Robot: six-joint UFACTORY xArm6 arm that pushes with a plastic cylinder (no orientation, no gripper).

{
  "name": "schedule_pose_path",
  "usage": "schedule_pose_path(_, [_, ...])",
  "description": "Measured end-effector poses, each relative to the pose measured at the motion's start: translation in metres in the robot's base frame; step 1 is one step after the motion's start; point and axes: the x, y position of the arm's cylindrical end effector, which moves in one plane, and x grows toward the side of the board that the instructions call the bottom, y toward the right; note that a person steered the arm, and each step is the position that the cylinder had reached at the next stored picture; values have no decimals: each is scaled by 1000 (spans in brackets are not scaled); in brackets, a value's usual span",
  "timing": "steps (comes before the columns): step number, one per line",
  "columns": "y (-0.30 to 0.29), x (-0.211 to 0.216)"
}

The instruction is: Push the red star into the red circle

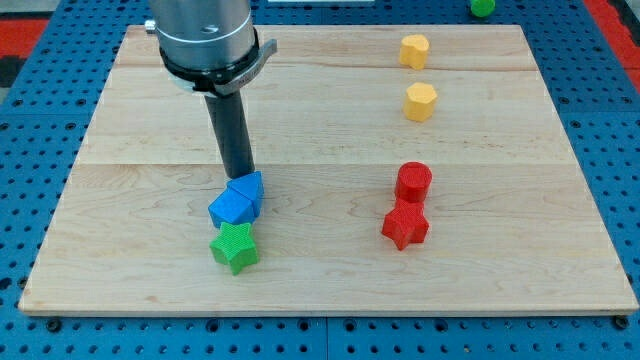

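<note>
Camera view checked, single angle over a pale wooden board resting on a blue perforated base. Rod seen descending from a grey metal collar at the view's top left; no gripper fitted, so nothing to report as apart, together or clamped. My tip found at the upper edge of the blue blocks, touching or very nearly touching the upper one; exact contact cannot be told. Two blue blocks noted in the lower left-centre of the board, pressed against each other: an upper blue block and a lower blue block, both angular, shapes not clearly made out. Green star located directly below the blue pair, touching or just beside the lower one. Red star located on the right half of the board, well apart from my tip. Red circle standing just above the red star, the two touching or all but touching. Two yellow blocks recorded further up the right side: one yellow block with faceted sides, and a second yellow block near the board's top edge, apart from each other. Green object lying off the board at the view's top right, partly cut by the frame.
</note>
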Motion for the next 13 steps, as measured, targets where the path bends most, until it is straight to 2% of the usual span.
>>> schedule_pose_path(2, [12,-30])
schedule_pose_path(8, [21,-34])
schedule_pose_path(10, [62,-34])
schedule_pose_path(13, [71,-34])
